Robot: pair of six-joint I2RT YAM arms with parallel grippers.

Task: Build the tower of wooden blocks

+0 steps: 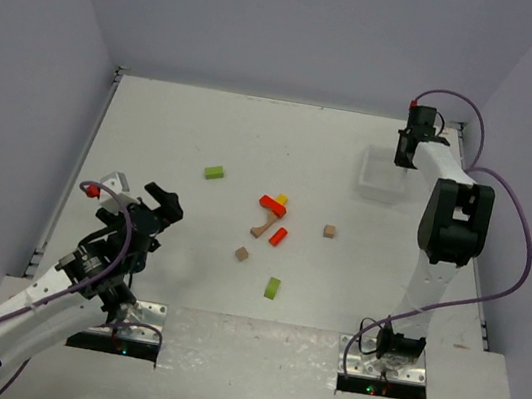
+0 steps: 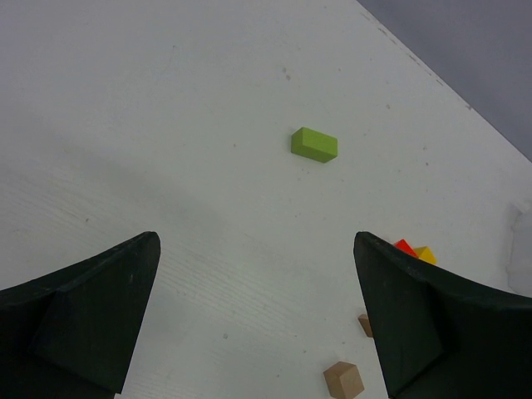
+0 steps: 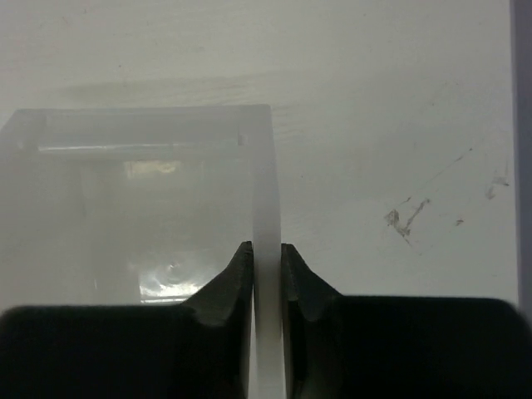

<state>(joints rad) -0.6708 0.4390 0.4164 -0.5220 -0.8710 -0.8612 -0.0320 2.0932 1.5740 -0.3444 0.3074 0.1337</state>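
Right pincer [image 3: 267, 251] grips the wall of the white tray [image 3: 264, 166] by the far right corner of the worktop [image 1: 206, 129]; left pincer [image 2: 256, 243] hangs wide open.

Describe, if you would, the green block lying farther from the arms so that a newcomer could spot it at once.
On the white table, find the red and yellow cluster near the middle. Left of it, lying alone, is the green bar. The other green block sits nearer the arm bases; this one lies farther back, touching nothing.
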